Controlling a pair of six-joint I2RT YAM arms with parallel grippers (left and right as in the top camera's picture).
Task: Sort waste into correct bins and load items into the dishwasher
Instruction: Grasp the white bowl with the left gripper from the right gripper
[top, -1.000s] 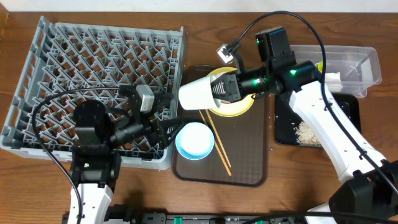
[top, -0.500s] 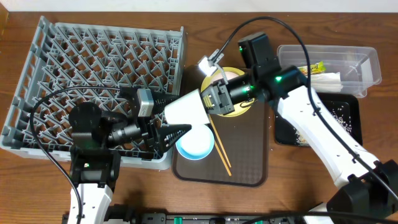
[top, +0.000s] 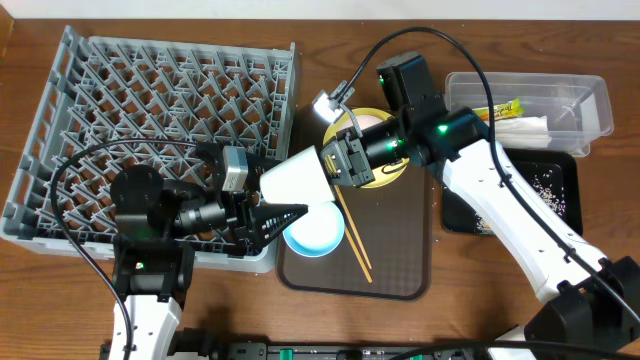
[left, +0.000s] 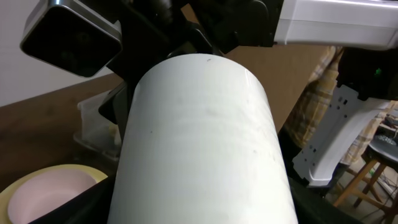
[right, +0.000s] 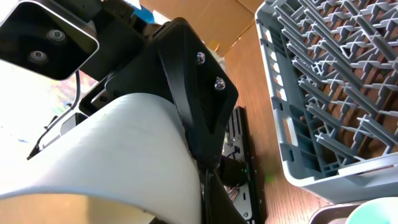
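Up over the middle of the table, the left pincer (top: 283, 200) pointed rightward from beside the grey dish rack (top: 150, 90). Its fingers were spread wide either side of the white cup (top: 297, 178), and I could not tell whether they pressed on it. Below them the light blue bowl (top: 315, 228) sat on the brown tray (top: 395, 260), with two chopsticks (top: 352, 235) lying slantwise at its right.

A touch farther, the cup hung on its side over the tray's left edge, narrow end toward the left arm. The right pincer (top: 338, 165) was clamped tight on its rim.

Behind that lay the yellow plate (top: 392, 178), half hidden under the right wrist.

At the far right, the clear tub (top: 590, 100) held the snack wrapper (top: 500, 110) and napkin (top: 525, 128). The black tray (top: 565, 190) in front of it carried rice scraps (top: 545, 185).
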